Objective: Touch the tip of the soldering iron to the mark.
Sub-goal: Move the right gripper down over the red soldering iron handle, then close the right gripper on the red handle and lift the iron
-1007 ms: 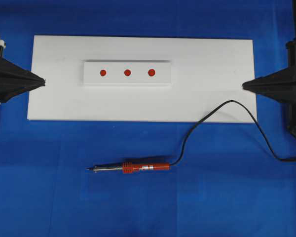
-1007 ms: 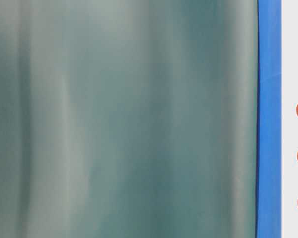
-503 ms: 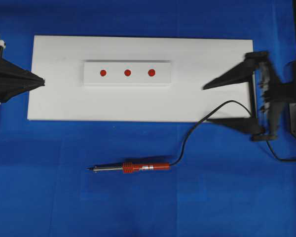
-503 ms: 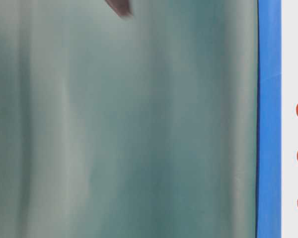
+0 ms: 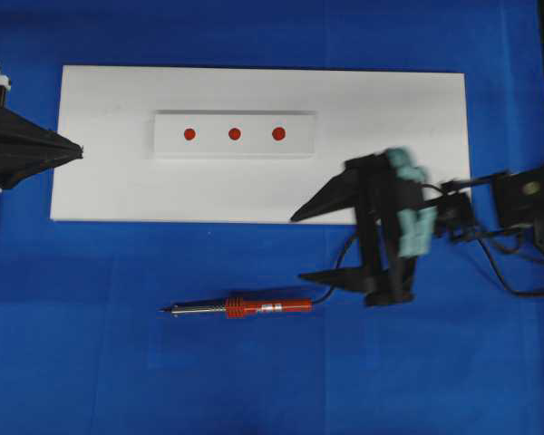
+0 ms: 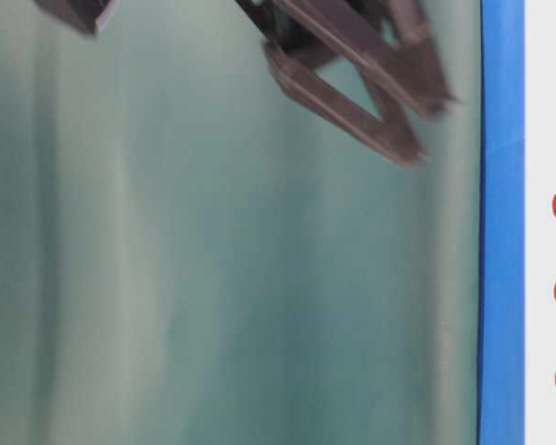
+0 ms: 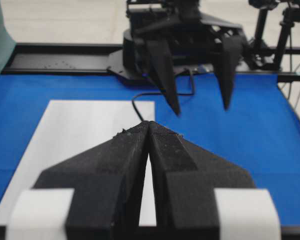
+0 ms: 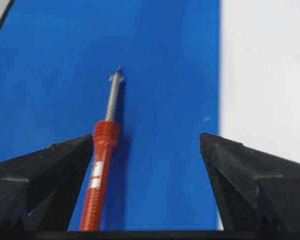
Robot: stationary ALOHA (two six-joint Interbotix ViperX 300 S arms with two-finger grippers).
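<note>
Landmark: the white board (image 5: 109, 181), a flat rectangle lying on the blue table (image 5: 254, 381).
Soldering iron (image 5: 254, 307): flat on the table, on the near side of the white board and apart from its edge; the dark tip points toward the left hand's side, the red-orange handle toward the right hand's side. Nothing grips it.
Cord (image 5: 340, 263): black, running from the handle's end up toward the near edge of the white board, then passing behind the right hand.
Right hand (image 5: 297, 246): fingers spread wide apart and empty, hovering at the near edge of the white board, right of its middle; one fingertip is over the board's near edge, the other is over the table just beyond the handle's end. In its own wrist view the handle lies beside the left-side finger (image 8: 45, 170), with the shaft and tip stretching away between the two fingers.
White block (image 5: 234, 134): raised strip on the white board, toward its far edge.
Mark (image 5: 234, 133): the middle one of three red dots on the white block, uncovered, well apart from the soldering iron.
Left hand (image 5: 80, 150): fingers pressed together on nothing, tip at the left short edge of the white board, level with the white block.
</note>
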